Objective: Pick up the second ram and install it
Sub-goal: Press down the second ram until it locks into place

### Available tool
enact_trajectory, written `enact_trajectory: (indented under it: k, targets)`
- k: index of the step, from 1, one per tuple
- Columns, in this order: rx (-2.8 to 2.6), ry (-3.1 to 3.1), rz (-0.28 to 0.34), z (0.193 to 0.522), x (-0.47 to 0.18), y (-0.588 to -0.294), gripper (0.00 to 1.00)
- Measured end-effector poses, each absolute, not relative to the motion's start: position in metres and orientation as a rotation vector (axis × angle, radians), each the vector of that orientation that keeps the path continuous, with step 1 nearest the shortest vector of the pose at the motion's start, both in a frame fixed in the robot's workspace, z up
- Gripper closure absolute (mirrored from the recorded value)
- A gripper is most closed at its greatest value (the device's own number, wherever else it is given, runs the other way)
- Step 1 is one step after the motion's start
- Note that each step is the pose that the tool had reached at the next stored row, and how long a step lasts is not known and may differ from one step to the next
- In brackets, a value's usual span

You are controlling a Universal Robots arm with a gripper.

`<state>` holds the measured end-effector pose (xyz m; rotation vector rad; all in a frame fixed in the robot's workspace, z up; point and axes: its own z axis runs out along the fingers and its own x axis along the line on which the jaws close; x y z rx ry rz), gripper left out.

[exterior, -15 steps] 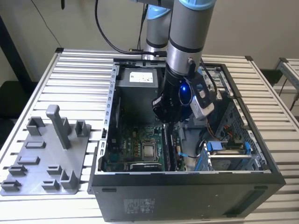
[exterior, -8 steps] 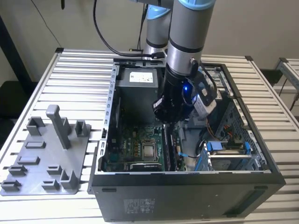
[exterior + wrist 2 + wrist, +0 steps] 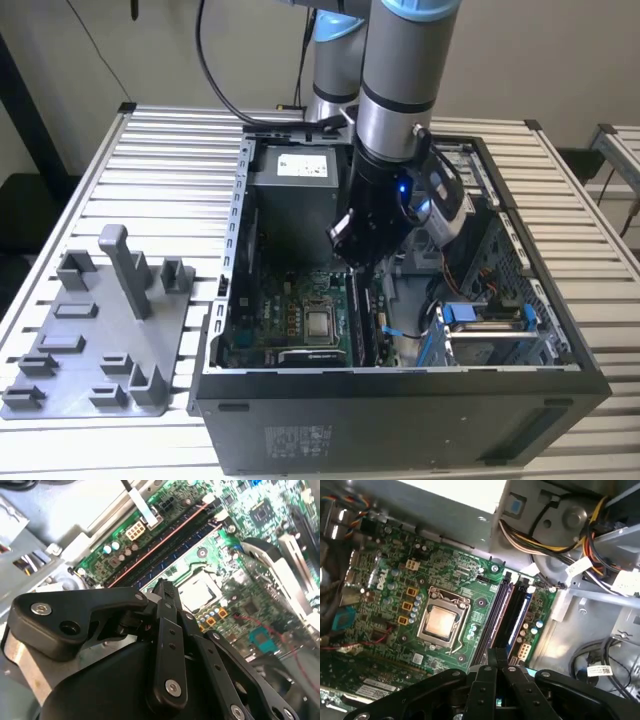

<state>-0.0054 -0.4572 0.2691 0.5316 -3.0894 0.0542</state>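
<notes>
One long dark stick, the second ram (image 3: 500,612), seems to lie in the memory slots directly beneath the pincer (image 3: 496,654), whose fingers are pressed together with nothing between them. By that, pickup looks done and seating is under way or finished; whether it has latched, I cannot tell. Around the pincer spreads the motherboard (image 3: 385,570), inside an open computer case (image 3: 400,410) on a slatted table (image 3: 180,150). A grey fixture tray (image 3: 100,350) stands well apart.

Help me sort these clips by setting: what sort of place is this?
Probably a robotics lab bench for computer assembly: an open black desktop computer case on a slatted metal table, beside a grey plastic fixture tray with upright posts.
</notes>
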Motion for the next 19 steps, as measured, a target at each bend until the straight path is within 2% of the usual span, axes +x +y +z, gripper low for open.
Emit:
enact_trajectory:
  k: [19]
  targets:
    - [1.055,-2.958,0.055,0.2692,-0.0054,-0.4572,0.89]
